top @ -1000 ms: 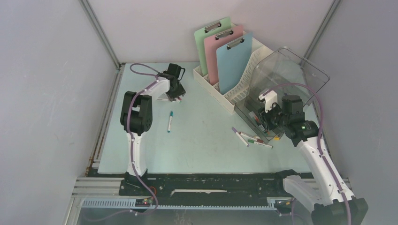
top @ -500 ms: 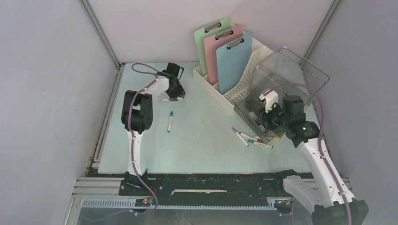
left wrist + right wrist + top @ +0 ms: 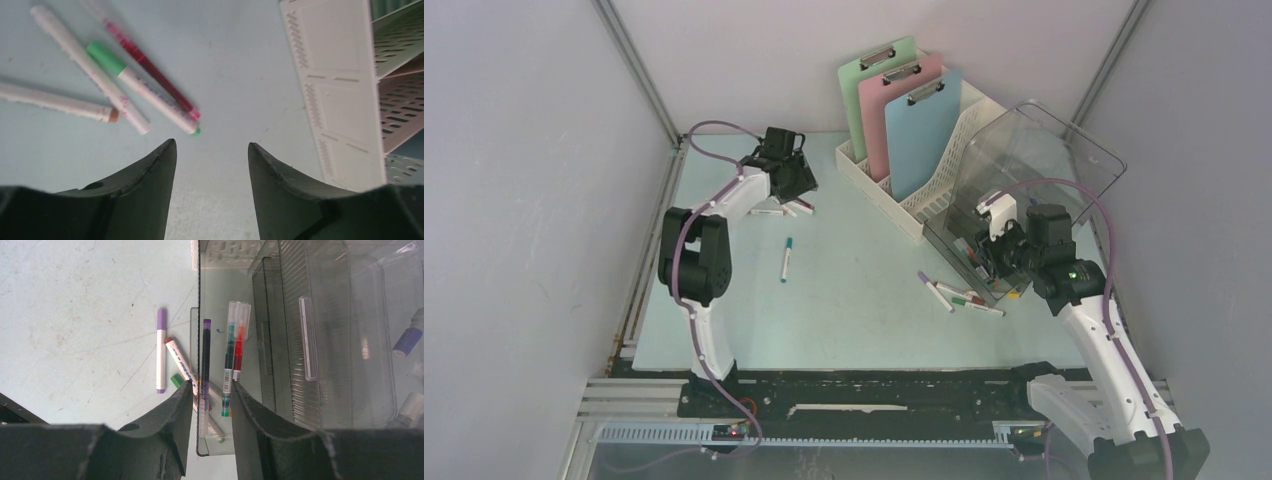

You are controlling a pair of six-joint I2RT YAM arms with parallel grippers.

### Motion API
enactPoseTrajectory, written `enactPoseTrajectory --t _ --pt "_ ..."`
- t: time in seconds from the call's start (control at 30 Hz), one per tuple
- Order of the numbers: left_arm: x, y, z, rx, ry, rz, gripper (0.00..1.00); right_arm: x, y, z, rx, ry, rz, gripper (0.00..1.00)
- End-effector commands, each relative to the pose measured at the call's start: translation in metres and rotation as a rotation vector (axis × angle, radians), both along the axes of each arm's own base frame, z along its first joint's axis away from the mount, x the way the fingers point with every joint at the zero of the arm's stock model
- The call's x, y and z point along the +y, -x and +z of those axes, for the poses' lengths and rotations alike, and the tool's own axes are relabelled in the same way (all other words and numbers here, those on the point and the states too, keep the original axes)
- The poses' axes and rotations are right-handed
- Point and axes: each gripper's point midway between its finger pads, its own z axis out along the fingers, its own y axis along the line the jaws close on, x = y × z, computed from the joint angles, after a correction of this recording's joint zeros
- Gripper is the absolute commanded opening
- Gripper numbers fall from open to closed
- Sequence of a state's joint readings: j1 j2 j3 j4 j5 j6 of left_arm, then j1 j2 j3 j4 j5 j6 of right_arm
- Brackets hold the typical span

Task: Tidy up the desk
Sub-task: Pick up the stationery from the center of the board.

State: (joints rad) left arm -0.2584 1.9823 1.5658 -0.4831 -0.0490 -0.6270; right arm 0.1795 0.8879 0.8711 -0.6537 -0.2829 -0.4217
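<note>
1. the desk (image 3: 854, 310): one pale mint tabletop lying under every item listed here.
2. left gripper (image 3: 210, 145): jaws well apart and empty, poised over the desk's far-left part just short of a pen cluster.
3. Pen cluster, four in all: red pen (image 3: 150, 67), green-capped marker (image 3: 142, 90), long white pen (image 3: 90, 70) and tan-tipped marker (image 3: 55, 100). The first three lie touching, side by side.
4. Handling note: the red pen is probably the easiest pick, since its side toward the file rack (image 3: 879, 192) is free. The jaws should straddle the barrel squarely at mid-length and take one pen only.
5. right gripper (image 3: 209, 385): jaws partly apart, gripping nothing. The dark purple pen (image 3: 205, 355) lies below the gap, clear of both fingers.
6. clear bin (image 3: 310, 315): one, tipped. Its near tray holds three pens: the dark purple pen, a teal pen (image 3: 229, 360) and an orange pen (image 3: 238, 352). Items deeper inside are too blurred to count.
7. Loose pens beside the bin: at least three, among them a purple-capped pen (image 3: 160, 350).
8. teal-capped pen (image 3: 785, 259): one, alone mid-desk.
9. clipboards (image 3: 924, 140): three (green, pink, blue), upright in the one file rack.
</note>
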Motion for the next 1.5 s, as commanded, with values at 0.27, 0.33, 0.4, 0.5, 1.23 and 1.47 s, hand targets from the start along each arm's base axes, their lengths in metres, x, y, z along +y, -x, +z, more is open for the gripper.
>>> enactPoseTrajectory --t 0.27,0.33,0.4,0.5,1.23,1.47 --pt "-0.011 -0.053 -0.008 -0.048 0.117 -0.006 0.59 0.004 0.0 0.008 -0.039 -0.007 0.025 0.42" --pt "-0.01 -0.054 -0.015 -0.022 0.116 0.002 0.58 0.005 0.0 0.008 -0.043 -0.006 0.027 0.42" --pt "-0.007 -0.053 -0.024 0.003 0.108 0.013 0.58 0.005 0.0 0.008 -0.043 -0.007 0.029 0.42" --pt "-0.006 -0.052 -0.035 0.042 0.103 0.022 0.57 0.006 0.0 0.008 -0.044 -0.007 0.029 0.42" --pt "0.029 -0.024 -0.076 0.272 -0.093 0.094 0.48 0.005 0.0 0.011 -0.054 -0.007 0.027 0.42" --pt "0.034 -0.016 -0.076 0.285 -0.136 0.04 0.41 0.005 0.001 0.012 -0.057 -0.008 0.03 0.42"
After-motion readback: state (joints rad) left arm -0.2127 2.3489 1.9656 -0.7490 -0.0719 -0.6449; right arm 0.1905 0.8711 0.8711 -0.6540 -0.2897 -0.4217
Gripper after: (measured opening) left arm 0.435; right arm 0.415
